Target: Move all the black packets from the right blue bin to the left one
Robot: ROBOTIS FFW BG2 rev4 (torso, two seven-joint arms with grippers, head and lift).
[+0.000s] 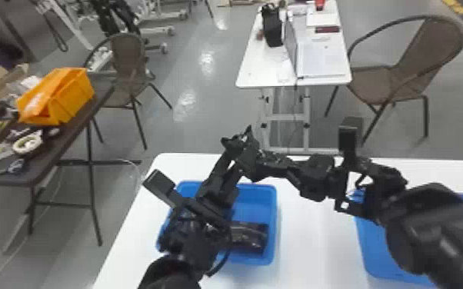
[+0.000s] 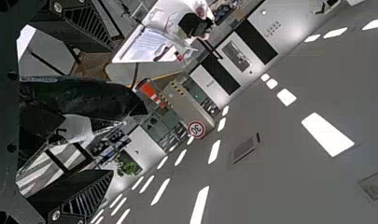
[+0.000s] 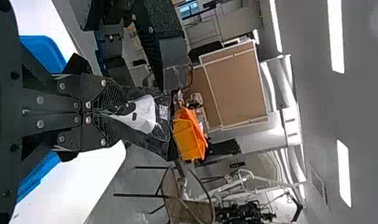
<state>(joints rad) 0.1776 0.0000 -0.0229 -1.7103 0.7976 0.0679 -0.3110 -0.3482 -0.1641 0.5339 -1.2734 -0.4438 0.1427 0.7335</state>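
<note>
Fingers (image 3: 102, 133) of the right gripper (image 3: 123, 112) are pressed together on 1 end of a black packet (image 3: 144, 114), its white label facing us in the right wrist view. The 2 fingers of the left gripper (image 2: 113, 109) stand wide apart, the packet reaching between them, raised over the white table (image 1: 311, 238). We cannot tell whether it touches either of those 2.

We judge this to be a handover from right to left. The film looks creased and glossy, so we expect a light, soft and rather slippery load that folds at the pinch and sags at its free end. We would close the left fingers on the broad body, clear of the right gripper's hold, flat across the film, and let the right go only after that; a bite on the very edge could slide off.

Below, the left blue bin (image 1: 275, 215) holds dark packaging (image 1: 250, 236), and the right blue bin (image 1: 373, 246) sits partly behind the right arm. Farther out, an orange bin (image 1: 71, 96) rests on a dark table (image 1: 65, 153).
</note>
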